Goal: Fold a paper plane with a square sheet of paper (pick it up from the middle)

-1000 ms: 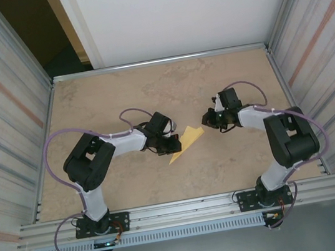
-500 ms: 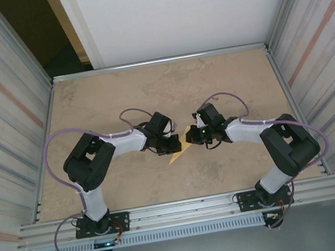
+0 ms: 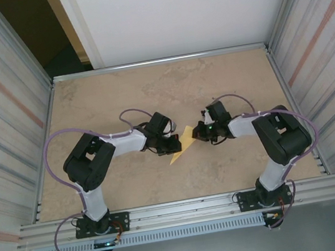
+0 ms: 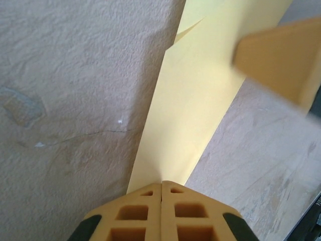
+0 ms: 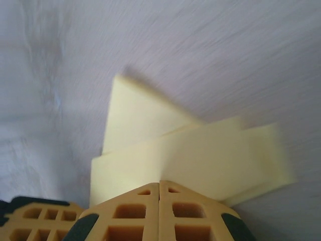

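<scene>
The square sheet of paper [image 3: 182, 145] lies on the table as a pale-yellow, creased, pointed shape between the two arms. My left gripper [image 3: 174, 143] is shut, its tips [image 4: 161, 184] set down on the narrow end of the paper [image 4: 195, 100]. From the right, my right gripper [image 3: 198, 135] is shut too, and its tips [image 5: 159, 182] rest on the layered folds of the paper [image 5: 200, 153]. No paper shows between either pair of jaws. One right finger [image 4: 278, 60] appears blurred over the paper's far end.
The beige stone-patterned table [image 3: 149, 90] is walled by ribbed metal panels left and right, with a white board behind. An aluminium rail [image 3: 186, 211] runs along the near edge by the arm bases. A left finger [image 5: 30, 221] sits at the bottom left of the right wrist view.
The right arm has shifted a little left and down onto the paper's right end, its jaws closing the last bit. The left gripper and the paper have stayed put.
</scene>
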### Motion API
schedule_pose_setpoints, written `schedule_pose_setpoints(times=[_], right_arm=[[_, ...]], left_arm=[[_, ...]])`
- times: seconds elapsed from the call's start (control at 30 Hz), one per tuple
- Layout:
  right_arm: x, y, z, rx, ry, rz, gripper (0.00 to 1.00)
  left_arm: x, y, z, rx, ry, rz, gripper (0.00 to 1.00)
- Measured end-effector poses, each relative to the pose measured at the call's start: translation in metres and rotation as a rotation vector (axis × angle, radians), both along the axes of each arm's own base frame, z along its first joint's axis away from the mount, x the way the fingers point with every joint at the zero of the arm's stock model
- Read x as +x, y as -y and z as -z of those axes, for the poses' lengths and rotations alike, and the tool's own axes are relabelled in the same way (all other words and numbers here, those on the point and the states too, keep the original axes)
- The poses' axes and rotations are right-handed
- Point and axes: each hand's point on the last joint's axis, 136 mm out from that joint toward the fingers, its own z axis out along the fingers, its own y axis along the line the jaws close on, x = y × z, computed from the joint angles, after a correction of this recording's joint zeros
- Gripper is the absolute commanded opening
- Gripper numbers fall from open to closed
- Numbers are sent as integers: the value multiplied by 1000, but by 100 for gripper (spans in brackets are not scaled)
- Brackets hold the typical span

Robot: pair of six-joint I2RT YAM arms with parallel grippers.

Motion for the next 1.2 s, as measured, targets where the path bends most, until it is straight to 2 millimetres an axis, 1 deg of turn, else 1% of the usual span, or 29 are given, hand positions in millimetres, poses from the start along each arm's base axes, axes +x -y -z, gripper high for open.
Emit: schedule_pose_setpoints(times=[0.07, 0.17, 0.27, 0.33, 0.43, 0.5, 0.6, 0.63, 0.67, 0.73, 0.77, 0.83, 0.87, 0.93, 1.03, 1.13, 1.2], right_arm=[[12, 19, 1, 20, -1, 45, 0], [25, 40, 0, 35, 1, 89, 0], [37, 57, -2, 7, 16, 128, 0], [42, 65, -5, -13, 23, 144, 2], [39, 65, -17, -33, 40, 138, 6], [36, 63, -33, -40, 65, 133, 11], [28, 58, -57, -56, 108, 123, 23], [24, 55, -64, -60, 118, 116, 28], [19, 53, -69, -63, 121, 110, 34], [10, 47, -76, -67, 119, 91, 43], [5, 45, -77, -70, 111, 82, 46], [-4, 39, -80, -78, 86, 71, 53], [-7, 38, -80, -86, 73, 70, 56], [-15, 32, -80, -112, 40, 70, 61], [-25, 13, -84, -165, 0, 57, 65], [-29, -14, -86, -221, -38, 48, 66], [-29, -30, -84, -255, -66, 50, 66]], left_arm=[[0, 1, 0, -8, 2, -2, 4], [0, 2, 0, -15, 3, -1, 4], [0, 2, -1, -16, 4, 0, 6], [0, 4, -3, -14, 1, 2, 8], [-4, 4, -6, 3, -23, 15, 13], [-3, 8, -14, 0, -27, 25, 18], [9, 20, -37, -35, 11, 32, 25], [13, 23, -48, -54, 33, 32, 27], [17, 23, -60, -72, 53, 27, 29], [23, 19, -81, -106, 83, 12, 32], [26, 15, -90, -118, 97, 4, 35], [36, -1, -111, -143, 139, -32, 42], [41, -10, -118, -150, 155, -54, 46], [49, -37, -129, -155, 183, -107, 53], [56, -78, -131, -132, 211, -191, 62], [57, -114, -123, -84, 219, -263, 73], [56, -133, -118, -53, 225, -296, 79]])
